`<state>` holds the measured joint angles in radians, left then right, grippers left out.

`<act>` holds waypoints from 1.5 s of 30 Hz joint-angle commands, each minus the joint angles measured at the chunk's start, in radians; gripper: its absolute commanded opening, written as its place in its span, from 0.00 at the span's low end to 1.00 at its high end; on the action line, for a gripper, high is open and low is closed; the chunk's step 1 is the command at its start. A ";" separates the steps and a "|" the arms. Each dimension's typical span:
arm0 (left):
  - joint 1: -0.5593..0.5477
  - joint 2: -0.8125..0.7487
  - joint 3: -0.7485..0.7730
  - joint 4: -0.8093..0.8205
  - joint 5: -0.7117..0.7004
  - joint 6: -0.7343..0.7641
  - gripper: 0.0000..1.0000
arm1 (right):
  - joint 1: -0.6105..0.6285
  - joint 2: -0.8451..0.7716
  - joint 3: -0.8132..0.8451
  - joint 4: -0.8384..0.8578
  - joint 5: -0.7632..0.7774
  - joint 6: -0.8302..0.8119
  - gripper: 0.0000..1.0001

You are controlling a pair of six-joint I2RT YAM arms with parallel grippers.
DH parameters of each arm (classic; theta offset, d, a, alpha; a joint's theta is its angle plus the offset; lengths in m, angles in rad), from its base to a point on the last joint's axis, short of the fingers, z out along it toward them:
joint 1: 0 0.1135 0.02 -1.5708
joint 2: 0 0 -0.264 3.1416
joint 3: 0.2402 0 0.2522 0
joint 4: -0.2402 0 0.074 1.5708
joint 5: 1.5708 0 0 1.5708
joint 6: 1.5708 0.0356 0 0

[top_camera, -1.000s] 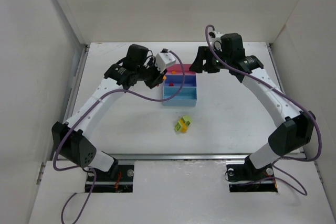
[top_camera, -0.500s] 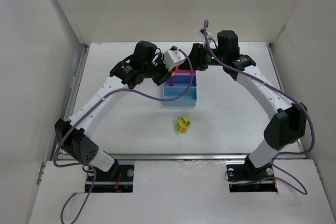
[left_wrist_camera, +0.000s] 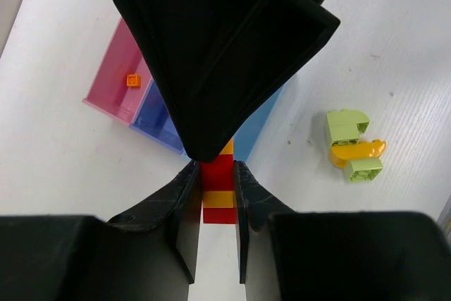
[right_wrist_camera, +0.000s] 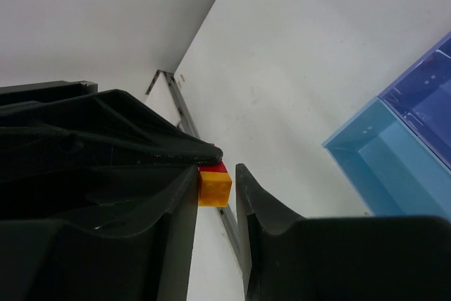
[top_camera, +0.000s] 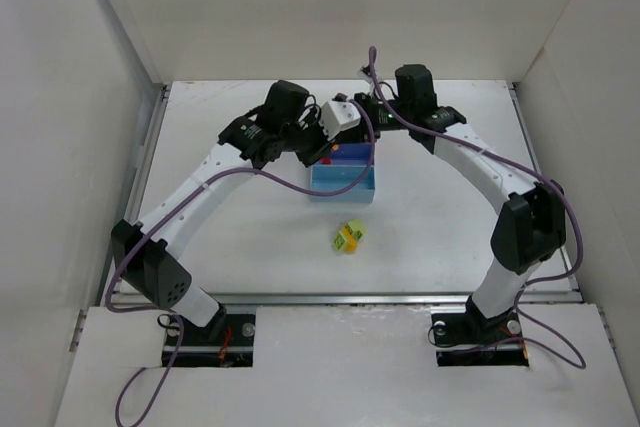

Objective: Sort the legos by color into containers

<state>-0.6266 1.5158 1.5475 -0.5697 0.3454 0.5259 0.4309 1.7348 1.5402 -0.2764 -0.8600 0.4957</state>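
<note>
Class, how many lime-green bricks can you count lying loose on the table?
2. One lime-green brick and the other lie on the table, flanking and touching an orange piece. Others may be hidden.

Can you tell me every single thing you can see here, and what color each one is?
Tray: one; pink, dark blue and light blue bins joined; middle of the table.
Tiny brick: one; orange; in the pink bin.
Brick stack: one; red, yellow and orange; held between the two grippers by the tray.
Brick clump: one; lime-green with an orange piece; on the table, apart from the tray.
Table: one; white.
Left gripper: black; shut on the brick stack.
Right gripper: black; fingers either side of the stack's orange end, a sliver of gap showing.
Left arm, right arm: white and black, purple cables.
</note>
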 commanded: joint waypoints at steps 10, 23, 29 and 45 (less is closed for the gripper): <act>-0.004 -0.025 0.025 0.034 -0.014 0.002 0.00 | 0.005 -0.003 0.015 0.034 -0.008 -0.022 0.02; 0.097 -0.089 -0.194 0.004 0.012 -0.029 0.00 | -0.087 -0.038 -0.022 -0.014 0.167 -0.006 0.00; 0.097 -0.089 -0.185 0.004 0.012 -0.050 0.00 | -0.087 0.025 0.063 -0.023 0.235 0.015 0.00; 0.107 -0.117 -0.227 0.004 -0.006 -0.090 0.00 | 0.006 0.448 0.517 -0.317 0.788 -0.114 0.00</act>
<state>-0.5217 1.4467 1.3354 -0.5697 0.3363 0.4522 0.4133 2.1994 1.9972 -0.5697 -0.1379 0.4080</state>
